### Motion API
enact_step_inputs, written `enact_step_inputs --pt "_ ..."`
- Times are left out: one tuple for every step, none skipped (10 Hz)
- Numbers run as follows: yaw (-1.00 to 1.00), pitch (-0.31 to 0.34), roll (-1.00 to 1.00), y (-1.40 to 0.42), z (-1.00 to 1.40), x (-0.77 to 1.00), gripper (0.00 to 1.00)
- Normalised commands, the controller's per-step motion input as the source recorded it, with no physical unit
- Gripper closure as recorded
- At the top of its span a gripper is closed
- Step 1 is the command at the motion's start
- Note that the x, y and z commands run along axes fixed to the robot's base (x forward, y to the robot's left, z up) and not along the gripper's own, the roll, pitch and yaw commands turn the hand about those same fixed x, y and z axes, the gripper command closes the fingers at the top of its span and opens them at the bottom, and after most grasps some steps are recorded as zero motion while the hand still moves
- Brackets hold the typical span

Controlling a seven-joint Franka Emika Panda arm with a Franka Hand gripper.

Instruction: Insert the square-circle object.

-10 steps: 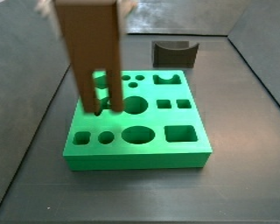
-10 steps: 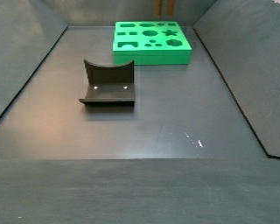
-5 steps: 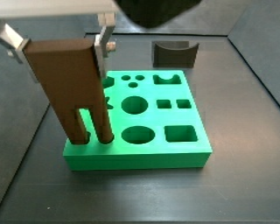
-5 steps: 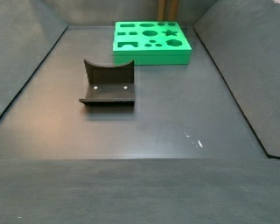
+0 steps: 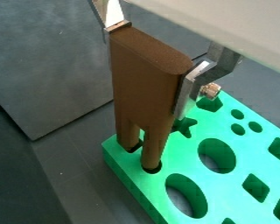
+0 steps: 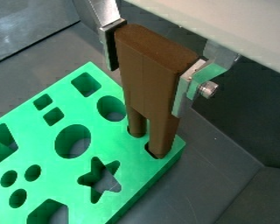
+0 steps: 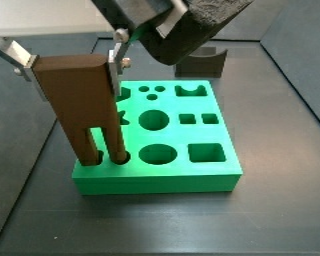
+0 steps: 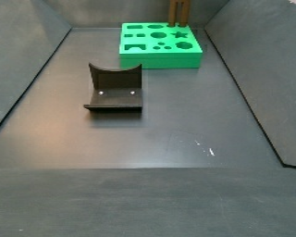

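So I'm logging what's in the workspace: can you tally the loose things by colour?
Brown: 1, the square-circle object, clamped in the gripper jaws, legs at the board's corner holes.
Green: 1, the board.
Dark grey: 1, the notched block, on the floor apart from the board.
Total: 3.

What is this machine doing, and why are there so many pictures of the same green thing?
It is a robot arm with a claw at its end: two flat silver plates that squeeze things. The claw is pinching a tall brown block, the square-circle object, just above the green board. The block has two long legs, and their ends reach the holes at one corner of the board, like a shape-sorting toy.

Four cameras look at once. Two ride on the arm's wrist, so they see the block close up. Two stand beside the table. One of them is far away, so the board looks small there.

The dark grey block with a curved notch lies on the grey floor, apart from the board.
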Motion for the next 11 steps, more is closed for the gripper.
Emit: enact_step_inputs --pt "0.0 0.0 0.08 0.0 -0.18 0.04 1.0" --pt "-0.15 0.0 0.01 -0.05 -0.23 0.11 1.0" --pt "-0.28 0.0 0.0 -0.03 -0.24 0.1 1.0" --pt "-0.24 0.0 0.0 0.0 -0.27 0.11 1.0" --pt "-0.17 0.0 0.02 0.0 -0.26 0.1 1.0" --pt "-0.15 0.0 0.01 0.0 -0.28 0.07 1.0" --pt "-0.2 0.0 0.0 0.0 -0.37 0.17 1.0" --pt "-0.23 0.0 0.0 0.0 -0.37 0.14 1.0" --pt "-0.18 -0.043 -0.06 0.0 -0.36 0.07 1.0" --pt "-0.14 -0.073 -0.11 0.0 -0.35 0.08 1.0" --pt "-0.09 -0.089 -0.11 0.0 -0.39 0.04 1.0"
